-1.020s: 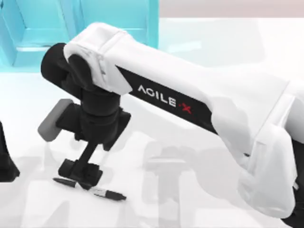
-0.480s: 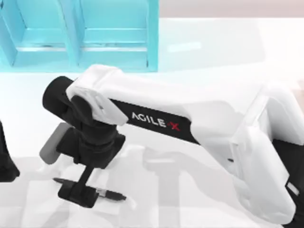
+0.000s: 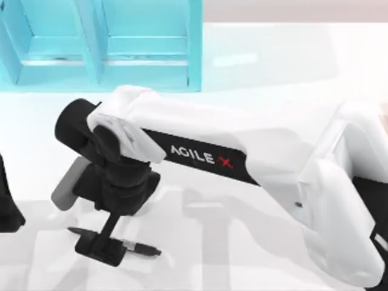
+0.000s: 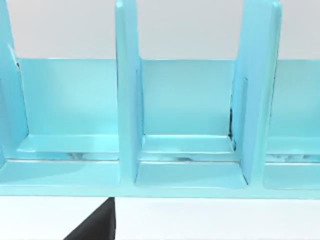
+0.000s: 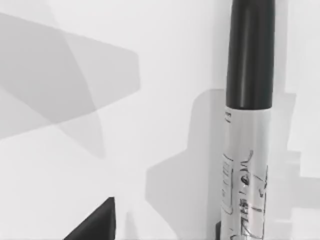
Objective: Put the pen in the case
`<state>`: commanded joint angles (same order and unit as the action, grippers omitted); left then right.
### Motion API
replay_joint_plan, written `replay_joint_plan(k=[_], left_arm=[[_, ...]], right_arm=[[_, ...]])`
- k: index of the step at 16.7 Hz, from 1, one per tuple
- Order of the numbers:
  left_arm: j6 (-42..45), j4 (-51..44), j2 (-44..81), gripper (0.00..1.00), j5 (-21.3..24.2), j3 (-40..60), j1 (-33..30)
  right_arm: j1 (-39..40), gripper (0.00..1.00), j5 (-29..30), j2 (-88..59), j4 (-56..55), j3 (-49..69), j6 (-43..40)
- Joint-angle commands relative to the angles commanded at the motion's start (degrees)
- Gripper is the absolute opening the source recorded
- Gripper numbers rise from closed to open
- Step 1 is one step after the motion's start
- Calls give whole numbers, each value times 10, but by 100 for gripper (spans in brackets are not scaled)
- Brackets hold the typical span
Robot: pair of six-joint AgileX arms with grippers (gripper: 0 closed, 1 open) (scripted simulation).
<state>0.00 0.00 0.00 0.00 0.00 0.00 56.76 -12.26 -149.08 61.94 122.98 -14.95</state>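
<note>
Top view: the right gripper [image 3: 102, 247] sits low over the pen [image 3: 138, 247], which lies flat on the table [image 3: 273, 54] at lower left, fingers astride the barrel to pinch it crosswise; whether they have closed cannot be told. The case [image 3: 145, 42] stands apart at upper left, compartments facing the left gripper [image 3: 7, 209], which is parked at the left edge.

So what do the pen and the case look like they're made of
The pen looks like smooth, glossy black plastic, with a silver-grey printed label band round its barrel. The case looks like rigid turquoise plastic: flat dividers with soft reflections. Both are judged by eye, so this is only a guess.
</note>
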Motion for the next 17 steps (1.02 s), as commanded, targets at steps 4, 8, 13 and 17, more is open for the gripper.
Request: replay_joint_plan(k=[4, 8, 13, 17], left_arm=[[0, 0, 0, 100, 0, 0, 0], [0, 0, 0, 100, 0, 0, 0], [0, 0, 0, 100, 0, 0, 0], [0, 0, 0, 100, 0, 0, 0]], right_arm=[[0, 55, 0, 0, 0, 0, 0], [0, 25, 0, 0, 0, 0, 0], [0, 0, 0, 0, 0, 0, 0], [0, 0, 0, 0, 0, 0, 0]])
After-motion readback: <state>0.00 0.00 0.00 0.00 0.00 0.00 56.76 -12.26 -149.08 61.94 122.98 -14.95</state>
